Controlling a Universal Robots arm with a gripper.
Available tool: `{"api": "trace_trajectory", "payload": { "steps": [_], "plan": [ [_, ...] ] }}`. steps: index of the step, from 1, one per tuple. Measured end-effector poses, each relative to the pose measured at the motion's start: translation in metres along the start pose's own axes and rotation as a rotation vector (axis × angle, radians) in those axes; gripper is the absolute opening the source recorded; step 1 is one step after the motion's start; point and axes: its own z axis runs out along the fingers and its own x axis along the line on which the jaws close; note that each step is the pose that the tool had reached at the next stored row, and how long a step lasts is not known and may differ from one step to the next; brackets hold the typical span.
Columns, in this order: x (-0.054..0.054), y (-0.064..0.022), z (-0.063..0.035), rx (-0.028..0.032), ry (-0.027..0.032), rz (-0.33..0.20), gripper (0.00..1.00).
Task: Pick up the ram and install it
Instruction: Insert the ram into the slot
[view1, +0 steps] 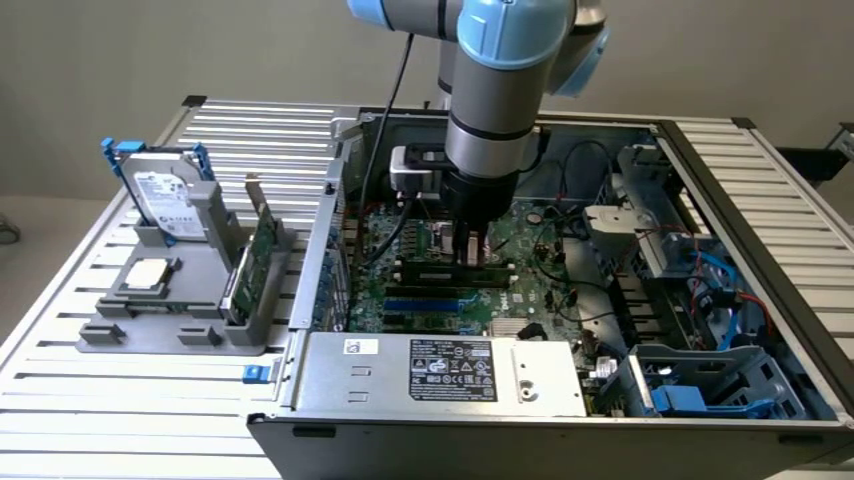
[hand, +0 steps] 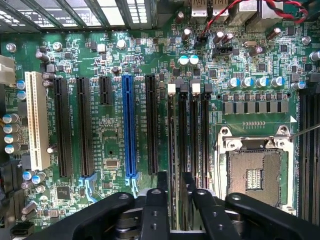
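My gripper (view1: 467, 255) reaches down into the open computer case, just over the memory slots (view1: 454, 270) of the motherboard. In the wrist view its two black fingers (hand: 162, 181) stand apart on either side of one memory slot (hand: 176, 130). The gripper (hand: 175, 180) is open. The ram (hand: 178, 150) shows edge-on as a thin dark strip standing in that slot between the fingers, and neither finger presses on it. From the exterior view the ram (view1: 461, 266) lies as a long narrow strip right under the gripper.
A grey holder (view1: 160, 335) at the exterior view's left carries a hard drive (view1: 167, 200) and a green expansion card (view1: 260, 255). The power supply (view1: 441, 370) fills the case's near side. A CPU socket (hand: 255, 175) and blue slot (hand: 128, 125) flank the memory slots.
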Motion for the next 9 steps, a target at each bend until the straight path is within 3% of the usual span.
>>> {"api": "trace_trajectory", "payload": {
  "steps": [1, 2, 9],
  "plan": [
    [0.0, 0.0, -0.0009, -0.0003, -0.0001, 0.0, 0.28],
    [0.0, 0.0001, -0.0028, -0.0009, -0.0001, 0.0, 0.35],
    [0.0, 0.0033, -0.0219, -0.0035, 0.0001, 0.0, 0.35]
  ]
}}
